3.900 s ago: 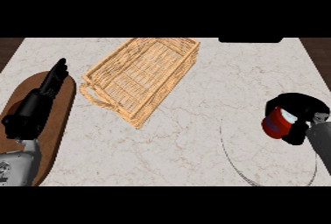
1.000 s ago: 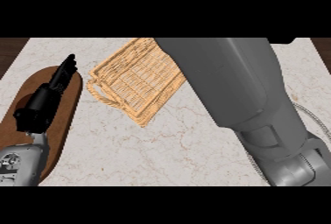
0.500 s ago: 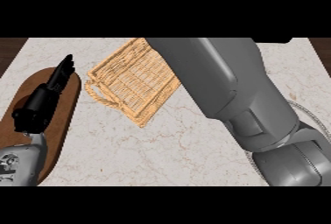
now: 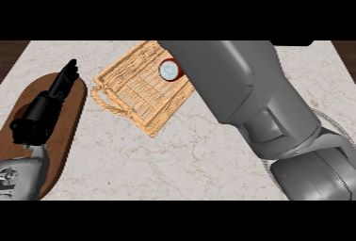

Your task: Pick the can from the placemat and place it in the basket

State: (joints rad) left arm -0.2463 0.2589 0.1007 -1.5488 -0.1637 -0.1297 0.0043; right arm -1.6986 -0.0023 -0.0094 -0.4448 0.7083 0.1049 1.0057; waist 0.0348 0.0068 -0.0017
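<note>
One red can with a silver lid (image 4: 169,69) lay tipped over inside the woven tan wicker basket (image 4: 135,96), at its far side, partly hidden by the big grey right forearm (image 4: 250,94) that crossed above it. We could not see the right robot hand, so whether it was spread or curled round the can we could not tell. The left robot hand (image 4: 43,109) showed straight fingers, holding nothing, over the brown oval wooden board on the pale marble bench (image 4: 188,160).
</note>
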